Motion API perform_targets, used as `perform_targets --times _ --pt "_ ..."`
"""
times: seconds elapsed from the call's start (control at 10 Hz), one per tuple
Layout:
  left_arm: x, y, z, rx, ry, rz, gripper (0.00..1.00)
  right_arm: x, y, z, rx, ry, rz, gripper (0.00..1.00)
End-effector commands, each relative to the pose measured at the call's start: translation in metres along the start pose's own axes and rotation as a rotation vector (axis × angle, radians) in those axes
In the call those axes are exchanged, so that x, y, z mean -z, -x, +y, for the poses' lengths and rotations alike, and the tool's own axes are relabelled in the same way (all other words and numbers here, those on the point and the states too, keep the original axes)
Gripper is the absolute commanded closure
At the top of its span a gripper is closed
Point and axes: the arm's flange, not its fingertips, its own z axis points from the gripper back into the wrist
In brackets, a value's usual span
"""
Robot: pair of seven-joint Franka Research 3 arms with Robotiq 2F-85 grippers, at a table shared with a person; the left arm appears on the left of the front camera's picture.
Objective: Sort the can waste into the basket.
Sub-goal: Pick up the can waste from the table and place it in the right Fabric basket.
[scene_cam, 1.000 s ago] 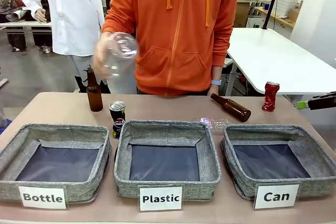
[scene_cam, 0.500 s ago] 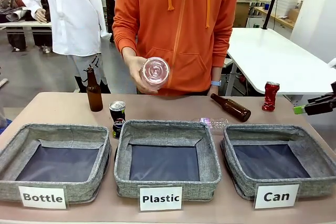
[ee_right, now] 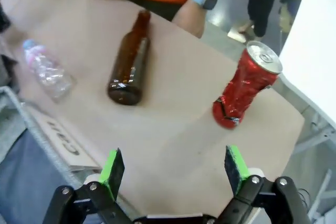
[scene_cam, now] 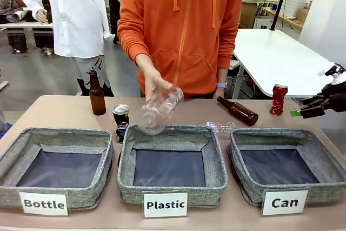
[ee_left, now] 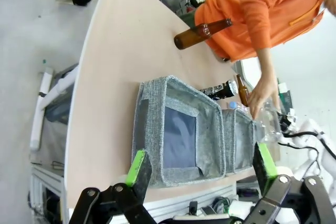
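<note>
The dented red can stands at the table's far right, beyond the grey basket labelled "Can". My right gripper hovers open just right of that can, about level with its top. The right wrist view shows the red can ahead and slightly right of my open right gripper, with the basket's rim at lower left. The black-and-silver can stands behind the gap between the left and middle baskets. My left gripper is open and holds nothing, off the table's left end.
A person in orange tips a clear plastic bottle over the "Plastic" basket. A brown bottle lies beside a crushed plastic bottle; another brown bottle stands far left. The "Bottle" basket is at left.
The person has swung the clear bottle from chest height down to the Plastic basket's far rim. My right gripper has come in leftward and down toward the red can.
</note>
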Motion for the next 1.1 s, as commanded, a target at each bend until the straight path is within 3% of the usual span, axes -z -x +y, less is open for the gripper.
perform_targets --times 0.0,0.6,1.0 --pt "-0.001 -0.002 0.000 0.018 0.018 -0.013 0.00 0.023 0.015 -0.026 -0.033 0.036 -0.079 0.00" --pt "-0.001 -0.002 0.000 0.018 0.018 -0.013 0.00 0.080 0.037 -0.079 0.046 -0.036 -0.215 0.00" --pt "-0.001 -0.002 0.000 0.018 0.018 -0.013 0.00 0.109 0.036 -0.084 0.049 -0.044 -0.265 0.00"
